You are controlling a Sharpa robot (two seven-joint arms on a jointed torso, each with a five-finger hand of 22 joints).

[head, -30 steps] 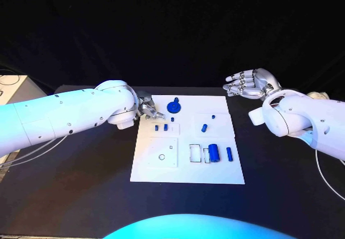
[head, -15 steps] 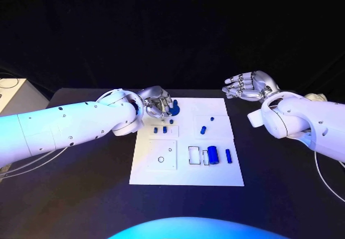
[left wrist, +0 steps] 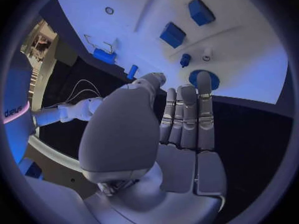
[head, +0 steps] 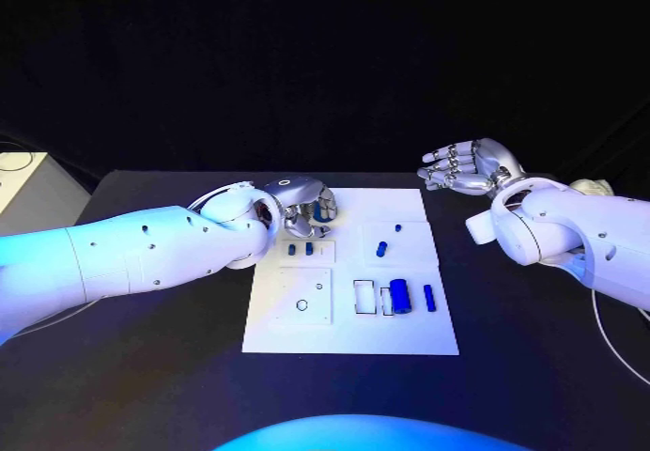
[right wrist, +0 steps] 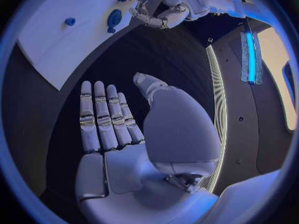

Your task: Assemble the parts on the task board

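You are looking down at a black tabletop (head: 149,376). The white task board (head: 349,334) lies flat on it, near the middle, with its long sides running away from you. Dark bare tabletop shows on every side of the board. In the left wrist view you see the board's edge (left wrist: 249,92) against that same black surface, and in the right wrist view one corner of the board (right wrist: 59,82) sits on it.

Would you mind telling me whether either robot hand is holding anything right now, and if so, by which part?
Nothing is held. The left robot hand hovers open-palmed above the task board, and the right robot hand is open over the black table.
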